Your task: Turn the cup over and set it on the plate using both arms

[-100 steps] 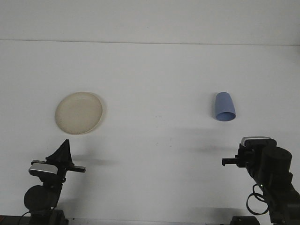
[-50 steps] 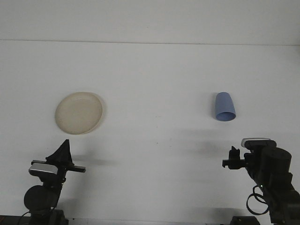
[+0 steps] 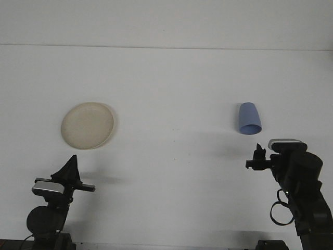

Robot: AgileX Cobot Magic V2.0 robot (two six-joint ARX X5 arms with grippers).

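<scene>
Cup [image 3: 249, 119] lies on its side beyond right end effector [image 3: 256, 158], finger state unclear

White table [image 3: 171, 78]; cream plate [image 3: 87, 125] left; blue cup [image 3: 249, 119] right, well apart.

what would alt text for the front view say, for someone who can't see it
A blue cup lies on its side at the right of a white table, with a cream plate far to its left. Two black robot arms sit at the near edge, the right hand closest to the cup.
</scene>
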